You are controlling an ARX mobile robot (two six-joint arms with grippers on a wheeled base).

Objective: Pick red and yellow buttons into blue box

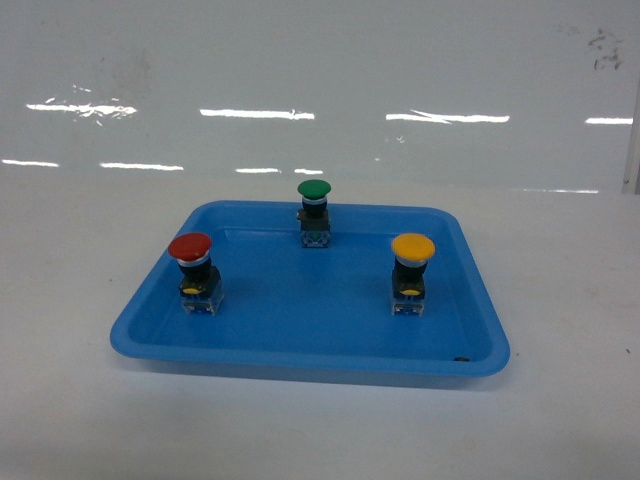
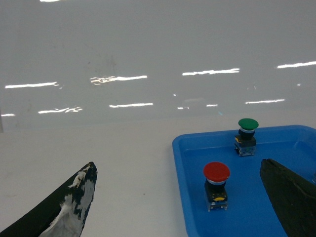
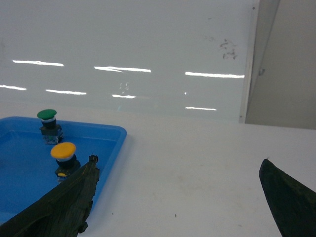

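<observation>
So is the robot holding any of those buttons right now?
No, nothing is held. Both grippers, left and right, are open and empty; the red, yellow and green buttons stand in the tray.

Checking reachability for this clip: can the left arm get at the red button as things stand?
Probably yes. The red button stands upright in the shallow blue tray, apart from the green button, and the left gripper is open with nothing between.

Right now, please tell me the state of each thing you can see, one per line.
red button: upright in tray, not held
yellow button: upright in tray, not held
green button: upright at tray's far side
blue tray: flat on table
left gripper: jaws open, empty
right gripper: jaws open, empty
</observation>
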